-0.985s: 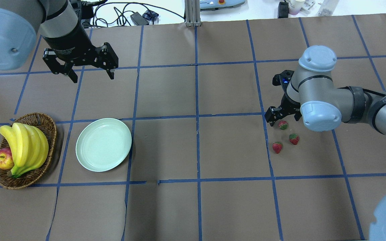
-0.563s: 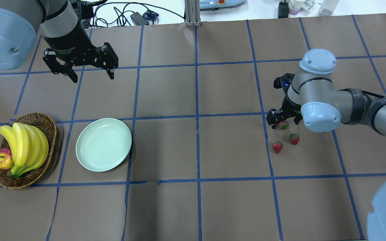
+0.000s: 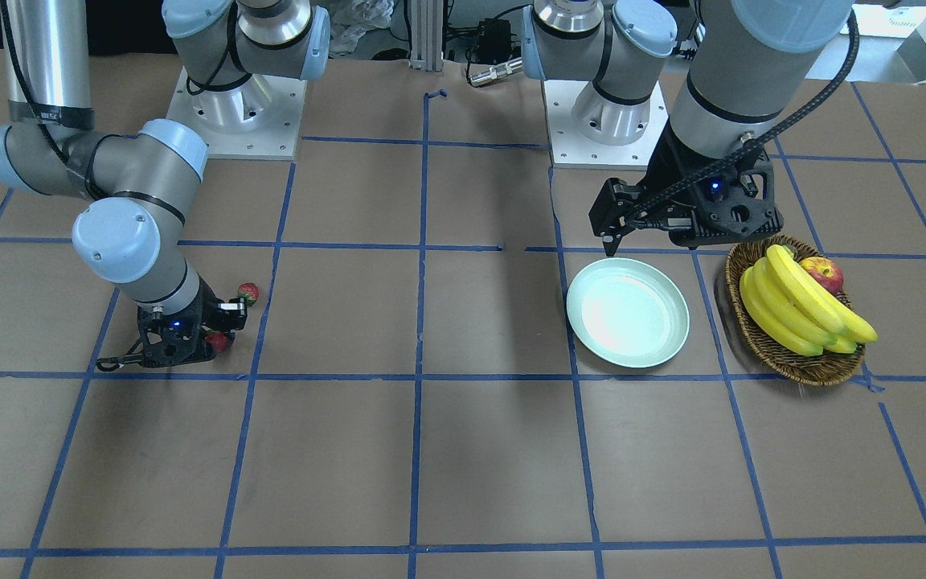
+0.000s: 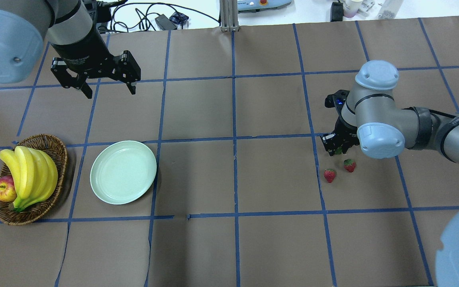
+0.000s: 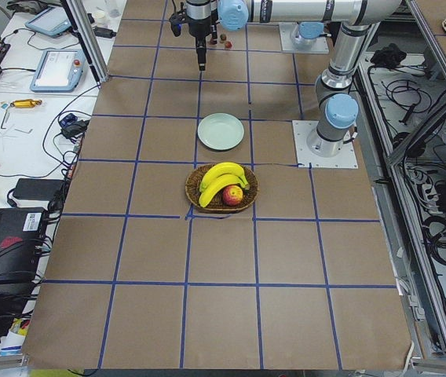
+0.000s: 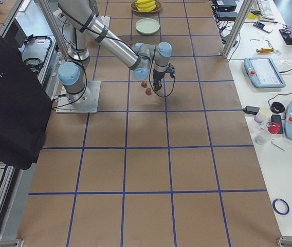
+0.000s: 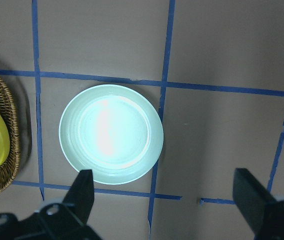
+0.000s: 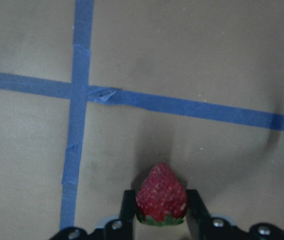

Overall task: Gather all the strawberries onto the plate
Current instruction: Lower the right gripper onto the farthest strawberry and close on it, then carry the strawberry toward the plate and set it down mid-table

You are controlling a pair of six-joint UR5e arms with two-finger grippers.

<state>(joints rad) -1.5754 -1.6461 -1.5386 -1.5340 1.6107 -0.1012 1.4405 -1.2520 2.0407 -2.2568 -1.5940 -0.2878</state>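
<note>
My right gripper (image 4: 336, 148) is down at the table on the right, closing on one strawberry (image 8: 161, 196), which sits red tip forward between the two fingers (image 8: 128, 205). The same strawberry (image 3: 218, 342) shows at the gripper in the front view. Two more strawberries (image 4: 330, 175) (image 4: 349, 165) lie on the paper just nearer the robot. The pale mint plate (image 4: 123, 172) is empty, far to the left. My left gripper (image 4: 110, 91) hangs open above the table beyond the plate (image 7: 111, 134), holding nothing.
A wicker basket (image 4: 34, 215) with bananas (image 4: 30, 175) and an apple (image 4: 3, 189) stands left of the plate. Blue tape lines cross the brown paper. Cables and devices lie past the far edge.
My right gripper has shifted slightly over the far strawberry and is closing on it; before, it stood open around it. The left arm has not moved.
</note>
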